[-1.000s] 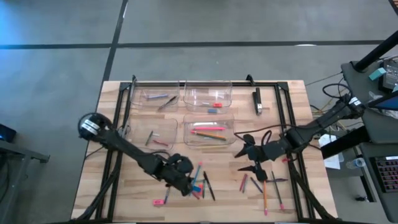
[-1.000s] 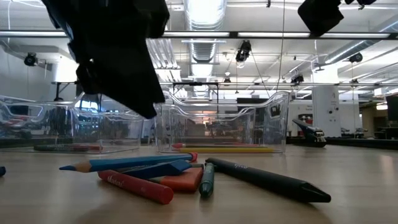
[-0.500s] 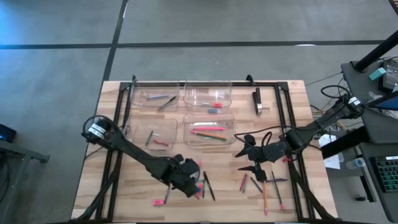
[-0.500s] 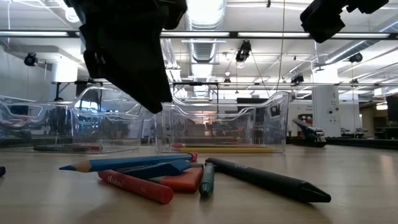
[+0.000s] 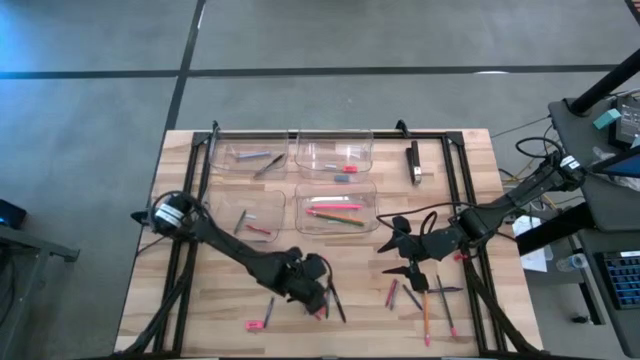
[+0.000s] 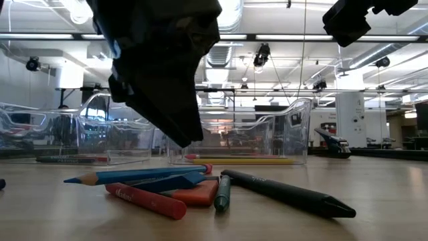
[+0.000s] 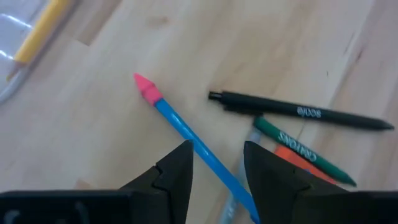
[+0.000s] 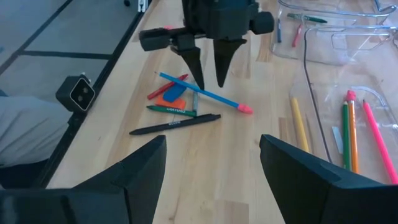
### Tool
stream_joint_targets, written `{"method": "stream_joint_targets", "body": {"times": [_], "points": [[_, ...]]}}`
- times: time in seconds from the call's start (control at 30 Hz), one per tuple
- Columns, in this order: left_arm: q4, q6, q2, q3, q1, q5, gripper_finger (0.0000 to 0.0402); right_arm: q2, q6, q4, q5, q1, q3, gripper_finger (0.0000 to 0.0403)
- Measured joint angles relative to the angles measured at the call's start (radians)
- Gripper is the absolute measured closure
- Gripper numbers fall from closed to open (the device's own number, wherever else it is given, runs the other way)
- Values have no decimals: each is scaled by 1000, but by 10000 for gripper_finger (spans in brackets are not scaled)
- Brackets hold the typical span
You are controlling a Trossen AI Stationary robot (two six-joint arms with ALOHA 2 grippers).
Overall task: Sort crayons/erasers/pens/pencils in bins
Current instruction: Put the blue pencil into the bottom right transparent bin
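Note:
A loose pile lies on the table near the front: a blue pencil (image 7: 186, 134) with a pink eraser tip, a black pen (image 7: 298, 112), a green crayon (image 7: 305, 149), an orange eraser (image 6: 197, 194) and a red crayon (image 6: 144, 199). My left gripper (image 8: 210, 81) hangs open just above the blue pencil, pointing steeply down, one finger on each side of it and touching nothing. My right gripper (image 5: 390, 247) waits open above the table, right of the pile. Four clear bins (image 5: 337, 208) stand behind.
The bins hold pens (image 5: 255, 158), erasers (image 5: 345, 172), crayons (image 5: 250, 222) and pencils (image 5: 335, 212). More pencils (image 5: 425, 312) lie below the right gripper, and pink pieces (image 5: 258, 322) near the front edge. A black bar (image 5: 414, 162) rests at the far right; a black frame borders the table.
My left gripper has moved toward the table's right edge and sunk a little, tipping steeper, and now stands over the pile. The pile has not moved.

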Motion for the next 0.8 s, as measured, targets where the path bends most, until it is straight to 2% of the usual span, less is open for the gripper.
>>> {"method": "stream_joint_targets", "body": {"times": [0.5, 0.8], "points": [[92, -8, 39, -34, 12, 0, 275, 0, 0, 1, -1, 0, -2, 156], [80, -26, 52, -34, 17, 1, 275, 0, 0, 3, -1, 0, -4, 156]]}}
